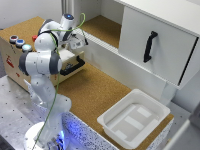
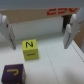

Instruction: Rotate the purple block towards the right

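- Small purple cube-shaped block (image 2: pixel 13 74) with a yellow letter on its face, resting untouched on the pale surface, seen only in the wrist view; place relative to the cork counter's (image 1: pixel 95 92) edges not readable, hidden behind the arm in the exterior view.
- Just beside, but apart: a yellow block (image 2: pixel 30 49) marked N.
- Rotation judged not yet begun; approach, contact and the rightward turn all left.
- Gripper (image 2: pixel 39 32) spread wide, holding nothing, hovering nearer the yellow block.
- White arm (image 1: pixel 42 60) folded, wrist reaching toward the counter's far corner.
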`<action>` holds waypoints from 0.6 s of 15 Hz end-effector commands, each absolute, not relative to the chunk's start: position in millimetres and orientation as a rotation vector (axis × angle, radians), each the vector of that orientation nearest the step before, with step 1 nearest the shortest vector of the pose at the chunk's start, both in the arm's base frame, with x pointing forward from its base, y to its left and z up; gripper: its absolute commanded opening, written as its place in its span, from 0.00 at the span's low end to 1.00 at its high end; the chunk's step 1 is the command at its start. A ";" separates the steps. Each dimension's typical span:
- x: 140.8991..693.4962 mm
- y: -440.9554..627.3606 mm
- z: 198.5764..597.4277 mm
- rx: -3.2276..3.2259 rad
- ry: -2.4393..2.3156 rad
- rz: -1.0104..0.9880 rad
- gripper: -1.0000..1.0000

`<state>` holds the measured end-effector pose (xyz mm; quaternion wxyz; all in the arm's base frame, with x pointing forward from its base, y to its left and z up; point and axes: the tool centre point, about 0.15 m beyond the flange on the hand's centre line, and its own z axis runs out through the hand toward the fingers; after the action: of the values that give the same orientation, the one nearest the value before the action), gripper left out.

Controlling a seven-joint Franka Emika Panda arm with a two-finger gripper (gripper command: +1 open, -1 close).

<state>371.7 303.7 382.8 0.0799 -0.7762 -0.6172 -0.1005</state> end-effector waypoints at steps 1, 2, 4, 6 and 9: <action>355.4 298.4 364.4 -2.411 -1.989 -0.174 1.00; 352.8 297.5 356.9 -2.416 -1.997 -0.129 1.00; 348.6 294.7 345.9 -2.418 -1.990 -0.088 1.00; 342.9 292.9 337.0 -2.402 -2.005 -0.078 1.00; 335.1 290.7 325.7 -2.326 -2.063 -0.079 1.00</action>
<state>345.8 288.3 349.6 0.0409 -0.7642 -0.6427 -0.0368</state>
